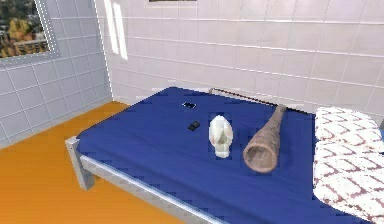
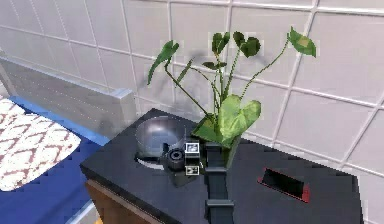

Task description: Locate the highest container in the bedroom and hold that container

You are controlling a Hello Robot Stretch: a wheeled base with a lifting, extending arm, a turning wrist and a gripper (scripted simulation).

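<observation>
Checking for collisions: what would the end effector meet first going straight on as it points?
Likely the grey domed object just ahead of the end effector on the dark nightstand; depth is unclear.

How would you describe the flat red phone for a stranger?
Find the dark bedside table beside the blue bed. Past its green leafy plant, away from the bed, lies the flat red rectangular phone. Unlike the rounded grey dome, it is flat.
</observation>
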